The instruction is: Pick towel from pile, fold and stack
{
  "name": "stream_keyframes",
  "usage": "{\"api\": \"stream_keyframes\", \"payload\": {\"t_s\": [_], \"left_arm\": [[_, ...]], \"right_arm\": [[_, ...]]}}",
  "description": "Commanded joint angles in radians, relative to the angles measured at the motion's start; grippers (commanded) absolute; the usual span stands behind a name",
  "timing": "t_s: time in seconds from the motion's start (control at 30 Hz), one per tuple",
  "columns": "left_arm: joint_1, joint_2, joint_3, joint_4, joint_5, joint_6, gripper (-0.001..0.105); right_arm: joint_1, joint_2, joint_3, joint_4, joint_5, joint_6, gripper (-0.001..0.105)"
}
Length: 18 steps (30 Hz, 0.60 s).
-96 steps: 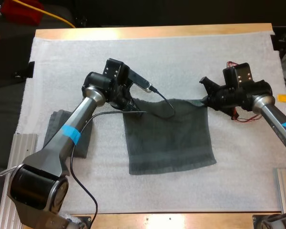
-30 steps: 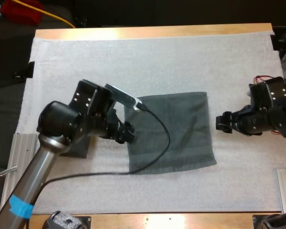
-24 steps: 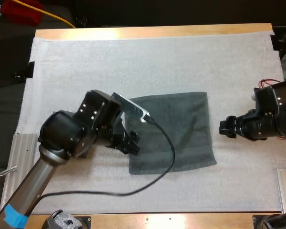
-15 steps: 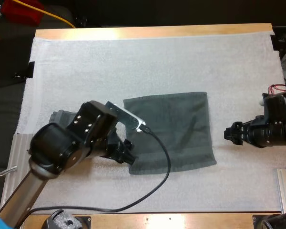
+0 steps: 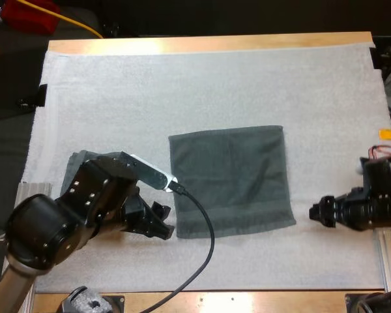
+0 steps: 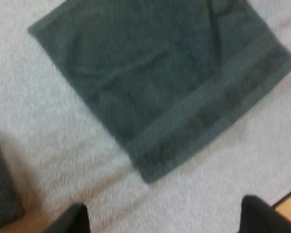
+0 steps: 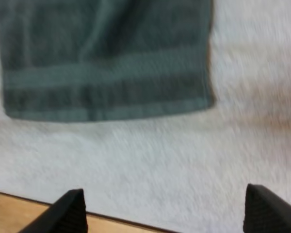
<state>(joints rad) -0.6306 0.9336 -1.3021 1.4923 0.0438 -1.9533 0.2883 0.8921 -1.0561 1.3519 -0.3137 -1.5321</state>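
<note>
Dark grey-green cloth towel (image 5: pixel 228 179) lies flat in a single layer at the middle of the white padded mat (image 5: pixel 215 85). Folded stack of grey-green towels (image 5: pixel 75 166) sits at the mat's left, partly under the left arm.

Left gripper (image 5: pixel 161 223) is wide, empty, just off the towel's near-left corner. Right gripper (image 5: pixel 319 212) is wide, empty, beside the near-right corner.

Judgement: pinch both near corners at the hem together, lift level, and carry them to the far edge.

Against 3.2 s ago: the far corners are released and both arms are drawn back to the near side.

left arm (image 5: pixel 49 228): glossy black rounded joints (bulky) | right arm (image 5: pixel 378 199): black housing | fingers (image 7: pixel 70 211): black, blunt tips
</note>
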Motion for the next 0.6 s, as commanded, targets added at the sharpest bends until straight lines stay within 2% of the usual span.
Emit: {"api": "stream_keyframes", "payload": {"t_s": [0.0, 0.13, 0.27, 0.57], "left_arm": [[-0.006, -0.017, 0.016, 0.006, -0.003, -0.019, 0.06], [-0.006, -0.07, 0.099, 0.006, -0.003, -0.048, 0.06], [-0.006, -0.122, 0.173, 0.006, -0.003, -0.075, 0.06], [-0.006, -0.188, 0.26, -0.028, 0.015, -0.111, 0.06]], "right_arm": [[-0.003, -0.015, 0.022, -0.01, -0.013, 0.006, 0.065], [-0.004, -0.023, 0.112, -0.09, -0.026, 0.051, 0.065], [-0.005, -0.021, 0.209, -0.205, -0.094, 0.113, 0.065], [-0.005, -0.021, 0.402, -0.48, -0.182, 0.285, 0.065]]}}
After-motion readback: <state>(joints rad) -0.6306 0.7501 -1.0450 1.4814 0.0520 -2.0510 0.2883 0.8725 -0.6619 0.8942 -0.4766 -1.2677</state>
